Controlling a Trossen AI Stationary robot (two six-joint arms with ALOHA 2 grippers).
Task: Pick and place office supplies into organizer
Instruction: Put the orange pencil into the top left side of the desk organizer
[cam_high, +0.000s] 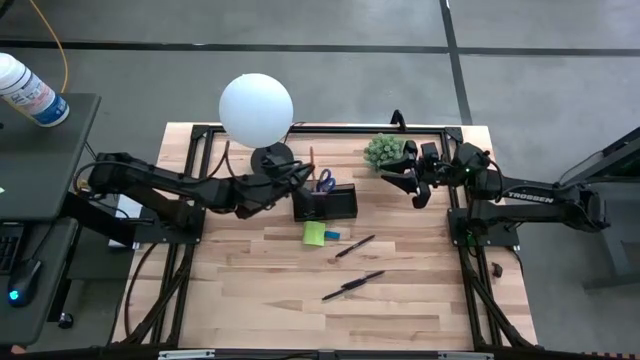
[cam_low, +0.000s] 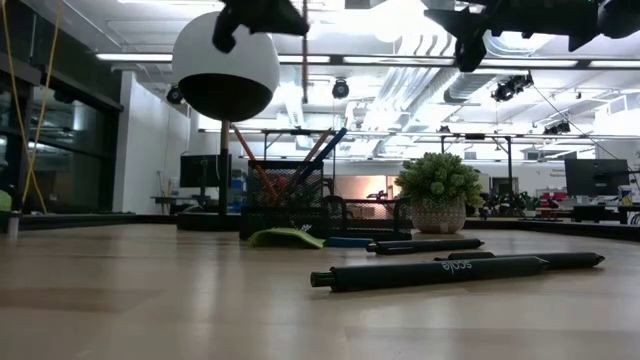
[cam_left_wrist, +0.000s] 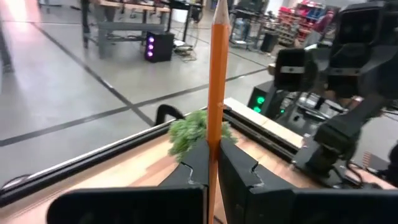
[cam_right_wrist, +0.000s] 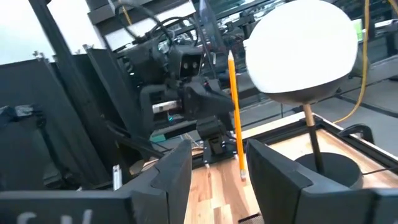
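Note:
My left gripper hangs just beyond the left end of the dark mesh organizer, shut on an orange pencil. The organizer holds blue-handled scissors and more pencils. In front of it a lime-green sticky-note pad and a small blue block lie on the table, with three dark pens nearer the front edge. My right gripper is open and empty, raised near the potted plant. My left gripper pinches the orange pencil's shaft between its two fingers. The fingers point about level toward the table's right side and lie across the pencil. The pencil stands upright, a long part of it above the fingers, and it is lifted clear of the table.
A white globe lamp on a round black base stands just behind my left gripper. The plant's pot sits at the far right. A white bottle rests on the side table to the left. Bare wood lies toward the near edge.

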